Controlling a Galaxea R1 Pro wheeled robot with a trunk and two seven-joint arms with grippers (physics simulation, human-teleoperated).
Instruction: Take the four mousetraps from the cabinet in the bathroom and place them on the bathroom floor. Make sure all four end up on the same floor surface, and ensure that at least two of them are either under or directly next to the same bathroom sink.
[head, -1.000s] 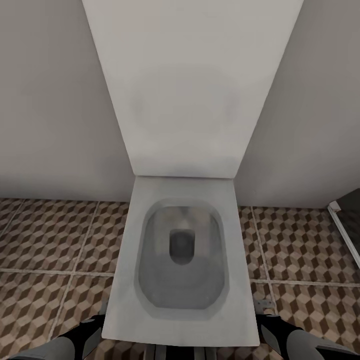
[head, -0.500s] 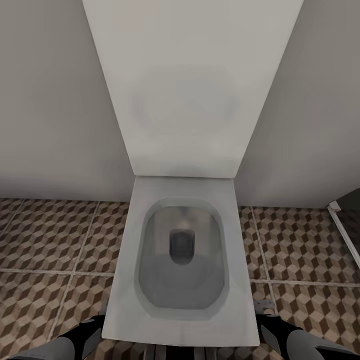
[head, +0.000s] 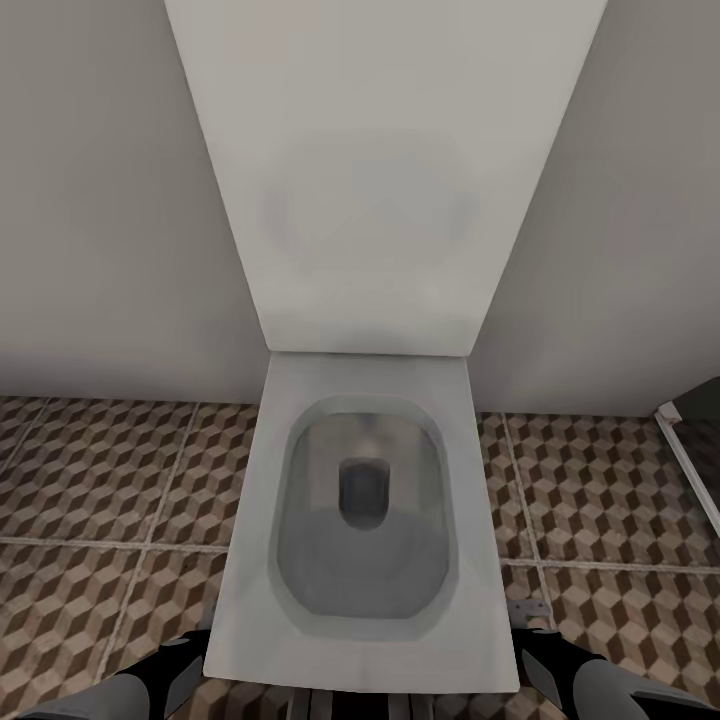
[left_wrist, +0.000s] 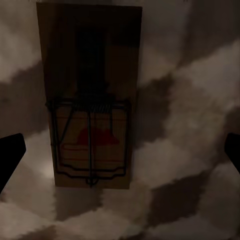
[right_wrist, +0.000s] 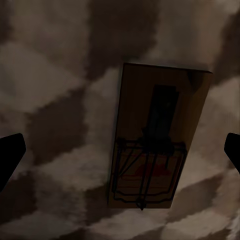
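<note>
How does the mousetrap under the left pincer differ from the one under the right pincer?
The left-wrist mousetrap lies square to its camera's frame; the right-wrist mousetrap sits skewed. The left one nearly touches the frame's edge at one end; both show whole. Both lie flat on the cube-patterned bathroom floor, wire and red mark up, between open, empty pincer tips.

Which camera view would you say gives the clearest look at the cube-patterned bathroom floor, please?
The head view: the bathroom floor lies well lit on both sides of the white toilet, with pale grout lines plain. Both wrist views show it close, dark and blurred, with a mousetrap lying on it in each.
</note>
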